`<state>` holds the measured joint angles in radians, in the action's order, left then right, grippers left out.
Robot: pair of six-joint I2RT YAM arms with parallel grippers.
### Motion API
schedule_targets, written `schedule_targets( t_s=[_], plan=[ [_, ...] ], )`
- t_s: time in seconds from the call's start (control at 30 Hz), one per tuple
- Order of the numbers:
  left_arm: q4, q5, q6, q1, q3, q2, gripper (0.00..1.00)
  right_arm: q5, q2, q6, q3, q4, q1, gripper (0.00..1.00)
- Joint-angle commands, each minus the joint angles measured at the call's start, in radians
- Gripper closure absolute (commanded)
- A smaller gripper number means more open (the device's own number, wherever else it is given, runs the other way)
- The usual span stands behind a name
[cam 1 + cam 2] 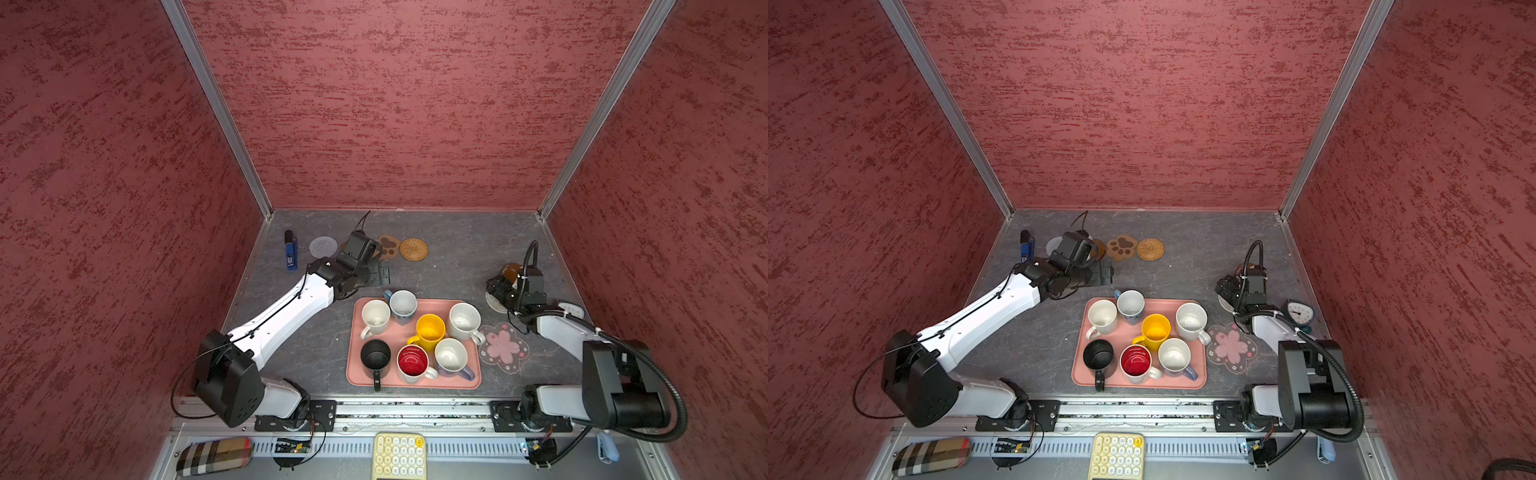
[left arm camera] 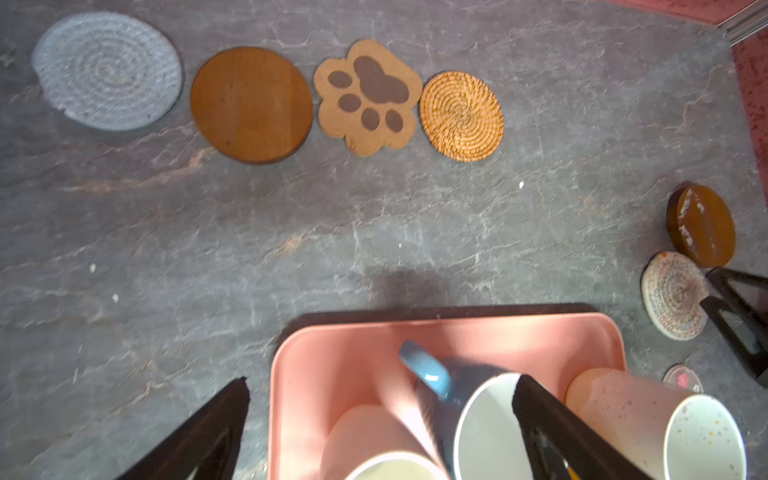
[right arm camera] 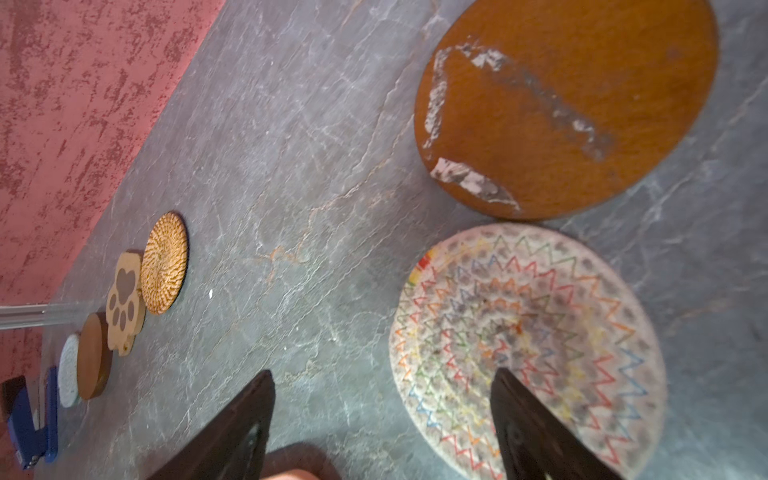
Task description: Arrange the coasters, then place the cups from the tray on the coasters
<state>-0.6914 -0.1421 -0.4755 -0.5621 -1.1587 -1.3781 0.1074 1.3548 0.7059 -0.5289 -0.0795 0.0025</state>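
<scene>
Seven cups stand on the pink tray (image 1: 434, 306): white (image 1: 375, 317), blue (image 1: 403, 305), yellow (image 1: 430, 330), speckled white (image 1: 464, 322), black (image 1: 375, 355), red-inside (image 1: 412, 361), lavender (image 1: 451, 357). Along the back lie a grey woven coaster (image 2: 108, 70), brown disc (image 2: 251, 104), paw coaster (image 2: 365, 97) and wicker coaster (image 2: 461, 116). My left gripper (image 1: 380, 272) hovers open and empty behind the tray. At right, my right gripper (image 3: 384, 374) is open and empty, one finger over the beige woven coaster (image 3: 528, 345), beside a second brown disc (image 3: 565, 108). The pink flower coaster (image 1: 503, 347) lies right of the tray.
A blue stapler-like tool (image 1: 291, 253) lies at the back left by the wall. A small clock (image 1: 1299, 313) stands near the right wall. A yellow keypad (image 1: 399, 455) and a plaid case (image 1: 214, 457) sit on the front ledge. Red walls close three sides.
</scene>
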Motion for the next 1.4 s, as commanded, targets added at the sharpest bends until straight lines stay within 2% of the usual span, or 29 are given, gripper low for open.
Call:
schedule_targets(
  t_s=[0.0,0.3,0.57,0.9,1.1,1.37],
  plan=[
    [-0.02,-0.03,-0.021,-0.002,0.032,0.041,0.0,-0.035,0.023,0.028,-0.008,-0.058,-0.007,0.17],
    [-0.008,-0.008,-0.018,-0.013,0.061,0.066,0.0,-0.03,0.09,0.02,-0.026,-0.047,-0.014,0.16],
    [0.017,0.028,-0.011,-0.013,0.107,0.114,0.0,0.025,0.199,0.0,-0.118,-0.01,-0.013,0.16],
    [-0.002,0.021,0.01,-0.008,0.14,0.161,0.01,0.141,0.344,-0.025,-0.29,0.036,0.017,0.17],
    [-0.014,0.017,-0.013,-0.005,0.166,0.188,0.0,0.171,0.439,-0.046,-0.412,0.081,0.052,0.17],
    [-0.053,0.016,-0.081,-0.005,0.284,0.364,0.0,0.181,0.574,-0.076,-0.602,0.145,0.097,0.17]
  ],
)
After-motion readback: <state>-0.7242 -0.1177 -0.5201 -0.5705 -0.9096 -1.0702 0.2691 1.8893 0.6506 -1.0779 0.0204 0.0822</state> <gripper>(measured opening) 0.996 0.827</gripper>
